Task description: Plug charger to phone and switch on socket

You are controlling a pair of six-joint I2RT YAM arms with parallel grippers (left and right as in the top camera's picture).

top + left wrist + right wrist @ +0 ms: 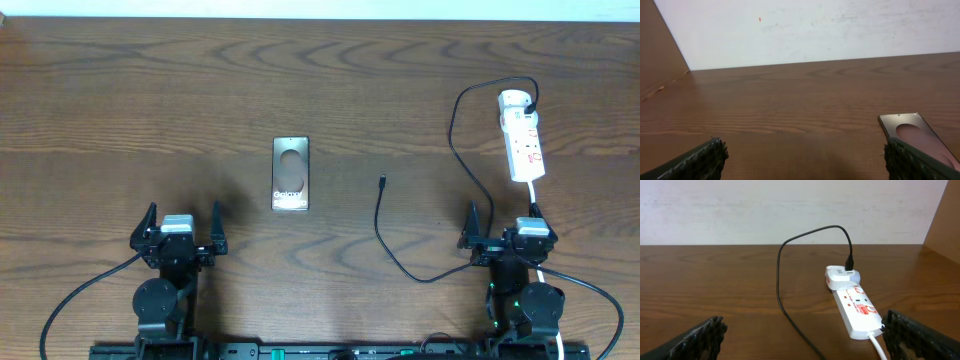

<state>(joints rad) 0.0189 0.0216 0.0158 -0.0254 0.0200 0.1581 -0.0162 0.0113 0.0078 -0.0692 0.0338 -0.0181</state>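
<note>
Evidently nothing has begun. On the wooden table both arms sit at the near edge, left gripper and right gripper spread wide, empty. The white socket strip lies far right, the white charger plugged in. The silver phone lies flat, centre-left. The connector tip, loose between them, needs grasping next.

- We are reading the word "Galaxy" in white letters on the lower half of the phone in the overhead view, just under its darker oval patch.
- We are seeing a second line of white lettering below "Galaxy", but it is too blurred for us to read.
- We are noticing red printed markings on the white socket in the overhead and right wrist views. They are too small for us to read as words or numbers.
</note>
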